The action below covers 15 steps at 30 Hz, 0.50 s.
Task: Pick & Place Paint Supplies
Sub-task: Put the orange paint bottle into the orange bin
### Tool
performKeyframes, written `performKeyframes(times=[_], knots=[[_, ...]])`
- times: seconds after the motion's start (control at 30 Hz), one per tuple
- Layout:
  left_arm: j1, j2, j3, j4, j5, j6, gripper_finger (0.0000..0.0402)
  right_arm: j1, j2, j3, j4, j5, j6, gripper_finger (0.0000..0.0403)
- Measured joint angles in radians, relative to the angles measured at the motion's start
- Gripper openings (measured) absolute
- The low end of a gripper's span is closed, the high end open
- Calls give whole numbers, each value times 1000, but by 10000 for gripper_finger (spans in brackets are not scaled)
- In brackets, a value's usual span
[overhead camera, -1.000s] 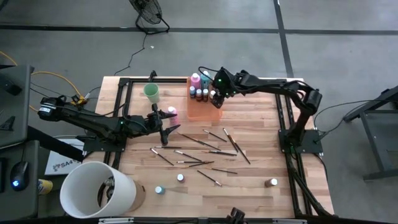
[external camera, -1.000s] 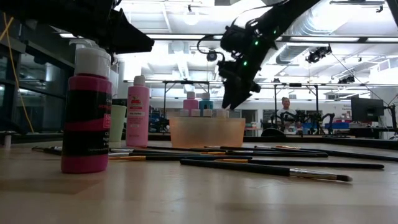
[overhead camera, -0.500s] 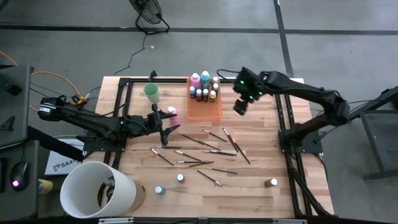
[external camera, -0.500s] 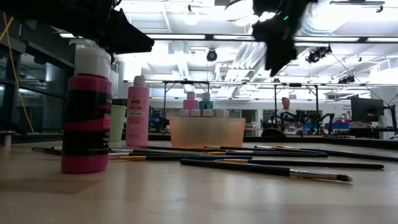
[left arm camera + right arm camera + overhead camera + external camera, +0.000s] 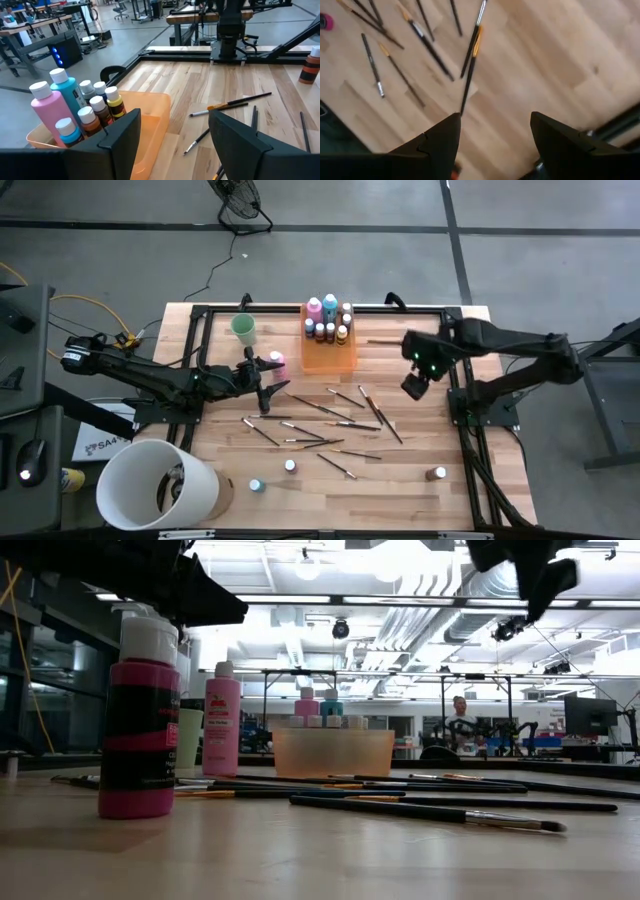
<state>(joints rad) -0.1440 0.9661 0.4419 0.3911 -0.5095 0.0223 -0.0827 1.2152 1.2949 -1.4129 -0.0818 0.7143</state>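
Above the right side of the tabletop [image 5: 400, 470], the right claw [image 5: 414, 387] is now seen with its fingers spread and nothing between them. One second ago it was hanging directly over the orange tray [image 5: 328, 356], at the small bottles [image 5: 327, 329] there; since then it has been carried away toward the right edge of the frame. From this it is judged that one small bottle was just delivered into the tray, and that the arm is being sent for the next item.

The tray is holding a pink bottle [image 5: 314, 307], a teal bottle [image 5: 330, 304] and several small capped ones. Many brushes [image 5: 330, 425] are lying scattered in the middle of the tabletop, and three small bottles are left near the front edge, one of them [image 5: 437, 473] at the right. A second pink bottle [image 5: 277, 361] is standing just beside the left claw [image 5: 262, 383], which is held open and empty near the mint-green cup [image 5: 243, 330], and no change is noticed there.
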Motion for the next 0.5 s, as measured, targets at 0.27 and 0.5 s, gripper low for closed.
performKeyframes(times=[0.27,0.5], knots=[[0,0,0,-6,7,0,228,272,2,-55,-96,-6,371,235],[0,0,0,-5,14,20,228,443,3,-217,41,-144,606,235]])
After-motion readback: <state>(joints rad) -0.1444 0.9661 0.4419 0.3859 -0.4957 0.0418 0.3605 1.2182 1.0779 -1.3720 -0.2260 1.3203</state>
